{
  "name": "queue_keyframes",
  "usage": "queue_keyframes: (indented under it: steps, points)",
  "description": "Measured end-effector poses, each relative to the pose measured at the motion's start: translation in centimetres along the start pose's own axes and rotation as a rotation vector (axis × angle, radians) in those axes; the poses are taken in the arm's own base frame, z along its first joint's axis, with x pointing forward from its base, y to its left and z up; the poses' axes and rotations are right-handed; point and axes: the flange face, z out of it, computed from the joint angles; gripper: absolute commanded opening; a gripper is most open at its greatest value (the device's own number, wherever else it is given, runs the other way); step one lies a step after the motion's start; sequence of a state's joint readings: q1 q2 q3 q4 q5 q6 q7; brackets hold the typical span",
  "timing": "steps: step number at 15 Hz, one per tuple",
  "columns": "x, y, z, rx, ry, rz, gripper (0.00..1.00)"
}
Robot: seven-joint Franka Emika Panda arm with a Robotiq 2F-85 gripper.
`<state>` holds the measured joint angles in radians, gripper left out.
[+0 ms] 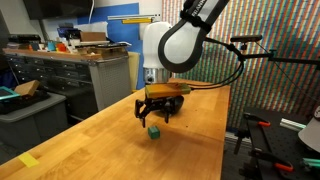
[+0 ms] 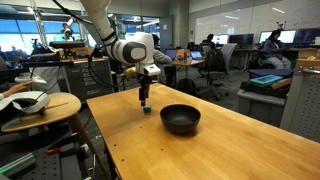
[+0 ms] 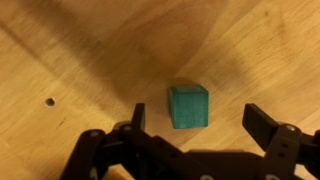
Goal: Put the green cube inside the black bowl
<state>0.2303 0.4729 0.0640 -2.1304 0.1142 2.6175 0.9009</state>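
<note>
The green cube (image 3: 188, 106) lies on the wooden table, between my two fingers in the wrist view. It also shows in both exterior views (image 1: 155, 131) (image 2: 147, 110), just under the gripper. My gripper (image 3: 198, 118) is open and hovers a little above the cube, with the fingers apart on either side and not touching it; it shows in both exterior views (image 1: 157, 113) (image 2: 144, 100). The black bowl (image 2: 180, 119) sits on the table beside the cube, apart from it, and looks empty.
The wooden table (image 2: 200, 150) has a small hole (image 3: 49, 101) in its top near the cube. A yellow tape piece (image 1: 28, 160) lies near a table edge. Cabinets with clutter (image 1: 70, 60) and a round side table (image 2: 40, 105) stand nearby.
</note>
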Motion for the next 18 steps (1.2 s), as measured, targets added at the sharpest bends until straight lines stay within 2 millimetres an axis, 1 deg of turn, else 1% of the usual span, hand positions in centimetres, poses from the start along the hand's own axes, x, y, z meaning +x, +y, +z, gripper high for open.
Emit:
queue_keyframes:
  steps: [4, 8, 9, 10, 11, 12, 16, 17, 18]
  points:
    - [0.6, 0.8, 1.4, -0.022, -0.015, -0.023, 1.0]
    - [0.8, 1.1, 2.8, -0.048, -0.04, -0.072, 1.0]
    - [0.8, 1.1, 3.1, -0.054, -0.046, -0.084, 0.75]
    - [0.9, 1.1, 3.2, -0.059, -0.052, -0.094, 0.75]
    - [1.0, 1.0, 3.4, -0.062, -0.056, -0.104, 0.68]
    - [1.0, 1.0, 3.5, -0.063, -0.061, -0.112, 0.58]
    - [1.3, 0.7, 3.5, -0.057, -0.071, -0.13, 0.28]
    - [1.4, 0.6, 3.5, -0.053, -0.072, -0.132, 0.19]
    - [1.5, 0.5, 3.5, -0.05, -0.074, -0.133, 0.17]
